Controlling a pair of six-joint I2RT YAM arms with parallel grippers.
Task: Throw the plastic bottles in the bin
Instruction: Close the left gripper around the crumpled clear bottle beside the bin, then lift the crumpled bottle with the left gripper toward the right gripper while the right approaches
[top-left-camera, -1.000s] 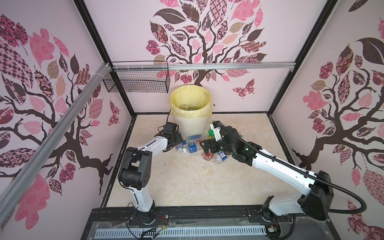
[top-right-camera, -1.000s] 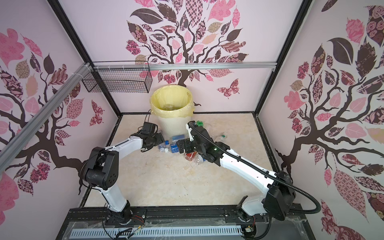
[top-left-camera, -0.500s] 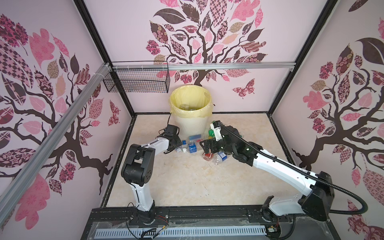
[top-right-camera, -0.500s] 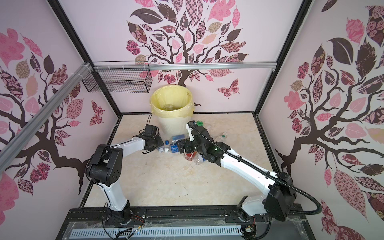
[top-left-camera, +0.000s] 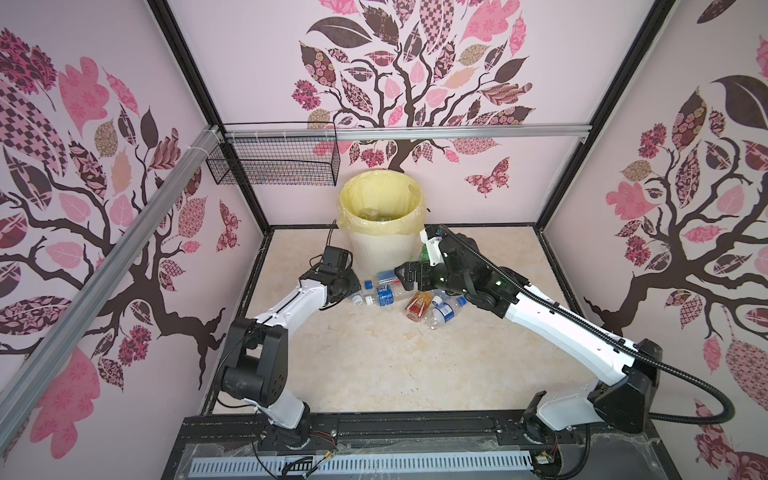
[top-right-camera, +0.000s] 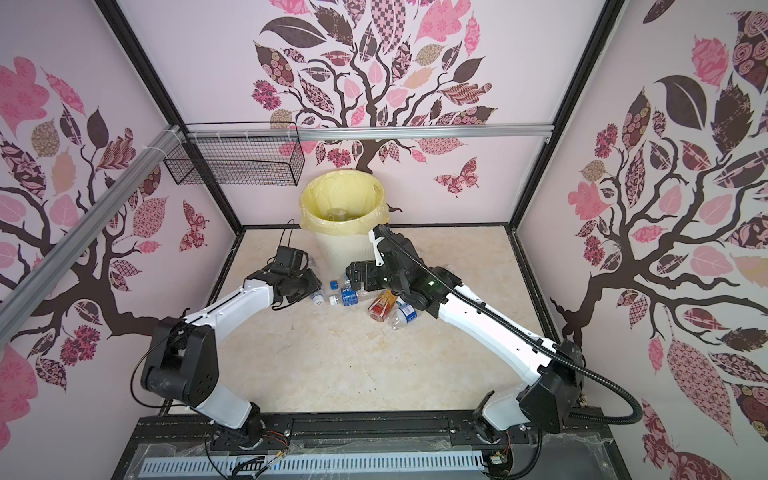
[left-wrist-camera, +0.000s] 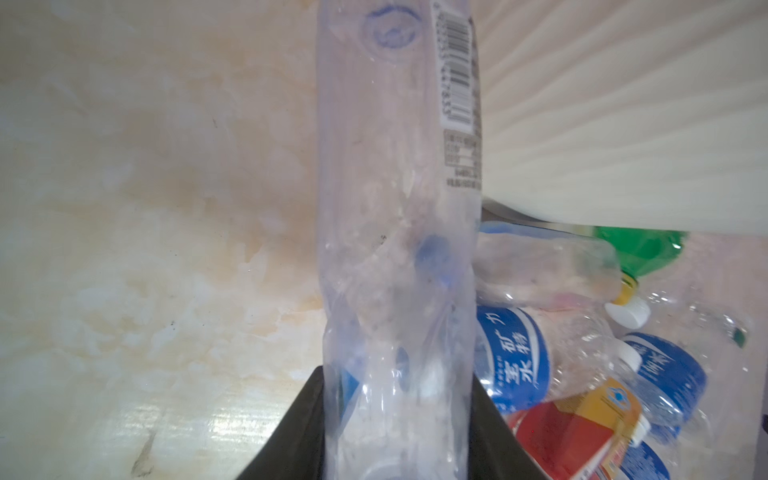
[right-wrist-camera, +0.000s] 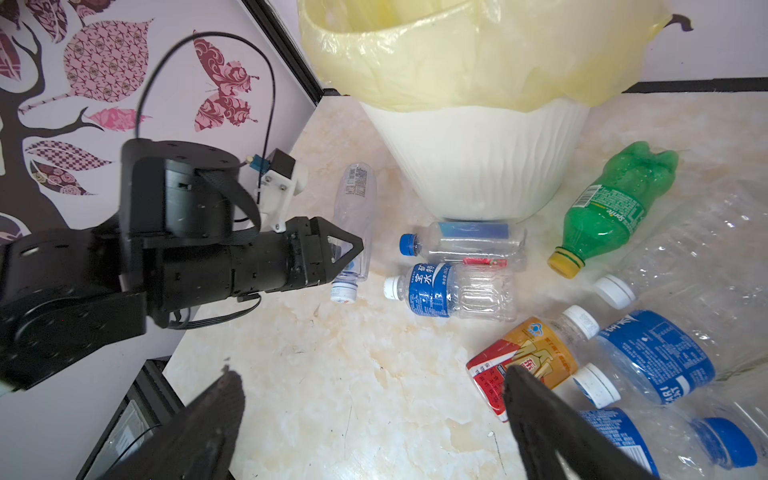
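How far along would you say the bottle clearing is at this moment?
Partway. Done: a few bottles show inside the bin, within its yellow bag. In hand: nothing yet; the left gripper is still closing its fingers on a clear bottle beside the bin; the right gripper hangs open and empty. Left: the green bottle, the red-labelled bottle and several blue-labelled bottles lie on the floor.
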